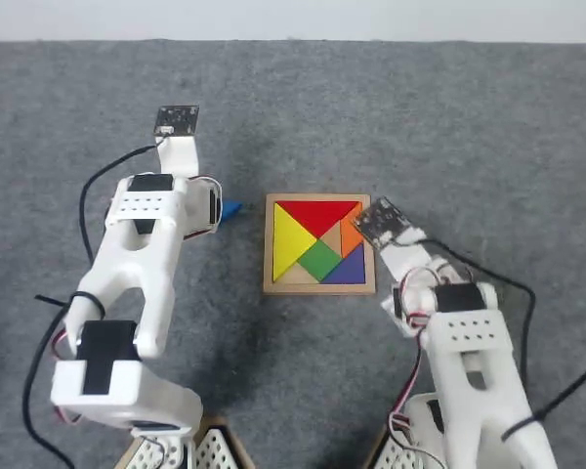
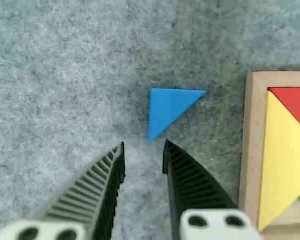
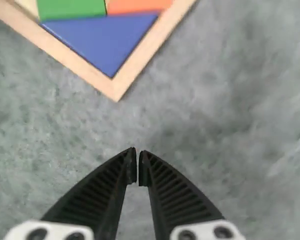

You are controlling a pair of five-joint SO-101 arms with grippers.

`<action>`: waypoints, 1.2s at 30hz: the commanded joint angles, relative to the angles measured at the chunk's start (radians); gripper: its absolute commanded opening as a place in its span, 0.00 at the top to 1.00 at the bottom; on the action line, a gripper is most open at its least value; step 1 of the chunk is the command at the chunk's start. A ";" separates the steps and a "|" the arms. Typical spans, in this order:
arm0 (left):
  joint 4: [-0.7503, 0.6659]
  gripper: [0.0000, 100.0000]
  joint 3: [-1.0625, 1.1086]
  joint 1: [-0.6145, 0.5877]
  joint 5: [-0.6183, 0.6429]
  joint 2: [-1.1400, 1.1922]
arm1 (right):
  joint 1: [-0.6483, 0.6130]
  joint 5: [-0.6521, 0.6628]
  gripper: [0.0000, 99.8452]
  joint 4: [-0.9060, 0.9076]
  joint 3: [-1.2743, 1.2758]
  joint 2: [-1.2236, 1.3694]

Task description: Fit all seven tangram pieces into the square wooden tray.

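Tangram piece still loose, the blue triangle (image 2: 167,109), lies on the surface just beside the tray (image 2: 251,150). The left tool (image 2: 143,150), spread, hovers near it; next it likely must straddle and pinch it. The right tool (image 3: 138,162) is pressed together.

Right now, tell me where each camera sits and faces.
High view: fixed above, looking down on the table; both arms show, the tray between them.
Left wrist view: on the left arm, looking down past the open left gripper at the blue triangle.
Right wrist view: on the right arm, looking down past the shut right gripper at a tray corner.
Shared: the tray in all three; the blue triangle in high and left wrist views.
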 commanded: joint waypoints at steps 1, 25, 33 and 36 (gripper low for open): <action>0.127 0.88 -0.117 0.012 -0.089 -0.015 | 0.047 -0.071 0.99 -0.065 0.040 -0.039; 0.674 0.82 -1.273 0.031 -0.559 0.723 | 0.105 -0.077 0.99 -0.251 0.180 -0.045; 0.789 0.82 -1.549 -0.006 -0.738 0.933 | 0.105 -0.077 0.99 -0.252 0.180 -0.042; 0.789 0.82 -1.504 0.020 -0.767 0.930 | 0.105 -0.078 0.99 -0.269 0.180 -0.039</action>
